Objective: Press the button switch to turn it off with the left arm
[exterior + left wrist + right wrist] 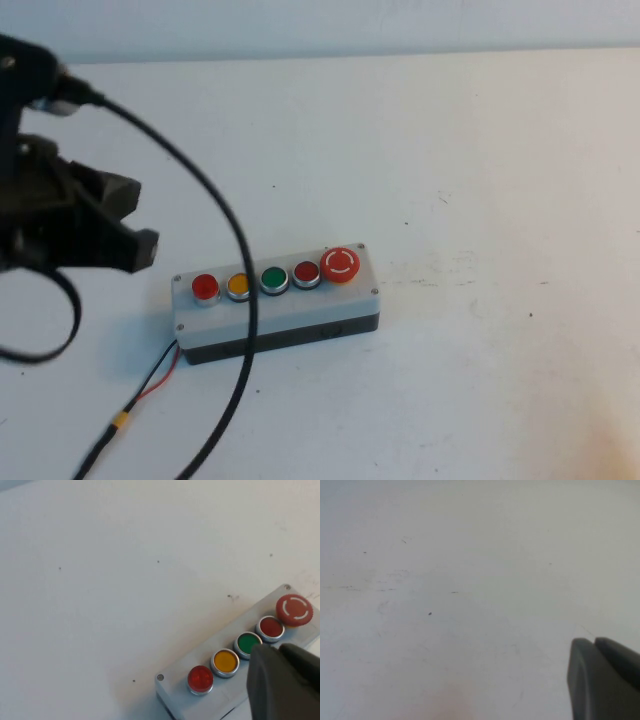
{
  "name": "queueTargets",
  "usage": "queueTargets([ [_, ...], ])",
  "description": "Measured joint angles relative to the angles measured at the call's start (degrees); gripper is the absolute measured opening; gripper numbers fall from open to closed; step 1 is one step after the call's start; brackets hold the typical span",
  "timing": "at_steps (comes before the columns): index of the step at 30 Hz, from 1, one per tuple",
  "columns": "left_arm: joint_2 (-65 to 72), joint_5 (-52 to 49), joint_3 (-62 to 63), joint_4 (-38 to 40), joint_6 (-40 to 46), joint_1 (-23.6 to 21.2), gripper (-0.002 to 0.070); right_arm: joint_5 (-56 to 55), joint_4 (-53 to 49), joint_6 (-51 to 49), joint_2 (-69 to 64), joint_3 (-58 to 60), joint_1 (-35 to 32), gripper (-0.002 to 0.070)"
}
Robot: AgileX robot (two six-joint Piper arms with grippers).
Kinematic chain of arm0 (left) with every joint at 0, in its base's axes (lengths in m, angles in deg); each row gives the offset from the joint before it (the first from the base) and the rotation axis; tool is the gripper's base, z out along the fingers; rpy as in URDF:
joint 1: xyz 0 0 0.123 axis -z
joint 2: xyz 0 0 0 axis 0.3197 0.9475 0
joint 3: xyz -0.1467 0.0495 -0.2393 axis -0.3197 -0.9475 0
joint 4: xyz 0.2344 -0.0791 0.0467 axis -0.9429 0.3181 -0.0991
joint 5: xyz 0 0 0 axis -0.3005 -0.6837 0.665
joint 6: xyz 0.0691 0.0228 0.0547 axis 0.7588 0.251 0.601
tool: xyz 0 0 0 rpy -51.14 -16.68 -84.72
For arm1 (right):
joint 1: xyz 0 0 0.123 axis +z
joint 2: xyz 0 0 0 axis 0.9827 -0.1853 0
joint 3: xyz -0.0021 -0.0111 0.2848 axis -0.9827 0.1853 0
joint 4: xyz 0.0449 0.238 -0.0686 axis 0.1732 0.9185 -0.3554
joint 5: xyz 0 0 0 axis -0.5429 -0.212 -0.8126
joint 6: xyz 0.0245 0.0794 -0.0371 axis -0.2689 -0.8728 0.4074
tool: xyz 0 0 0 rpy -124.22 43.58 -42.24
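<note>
1. Switch [277,303] lower centre of the high view, flat on the white table [480,150], long axis running slightly up toward the right.
2. Grey top, black base. Buttons left to right: red [205,288], yellow [239,285], green [274,279], red [306,272], then larger red mushroom [340,264] at the right end.
3. Red and black wires [155,378] leaving the lower-left corner of the box, toward the bottom-left of frame.
4. Left gripper [135,220] at left edge of the high view, raised, just left of the switch, not touching. Fingers close together, holding nothing.
5. Thin black cable [240,250] arcing from upper left down across the yellow button to the bottom edge.
6. Left wrist view: finger [280,685] at lower right, in front of the box, near the green button.
7. Right gripper [605,680] seen only in the right wrist view, lower right, over bare table. Fingers pressed together, empty.
</note>
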Motion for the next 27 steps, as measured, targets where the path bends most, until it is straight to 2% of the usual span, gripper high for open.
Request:
queueTargets([
  [5, -13.5, 9.76, -13.58, 0.13, -2.01, 0.0, -0.0002, 0.0, 0.0, 0.0, 0.0, 0.0, 0.0, -0.0016],
  [11, -22.79, 10.51, -24.69, -0.23, -2.1, 0.0, -0.0002, 0.0, 0.0, 0.0, 0.0, 0.0, 0.0, -0.0016],
  [19, -24.15, 11.25, -28.61, -2.39, -2.96, 0.0, -0.0002, 0.0, 0.0, 0.0, 0.0, 0.0, 0.0, -0.0016],
  [27, -34.36, 25.08, -35.44, -3.35, -0.22, 0.0, -0.0002, 0.0, 0.0, 0.0, 0.0, 0.0, 0.0, -0.0016],
])
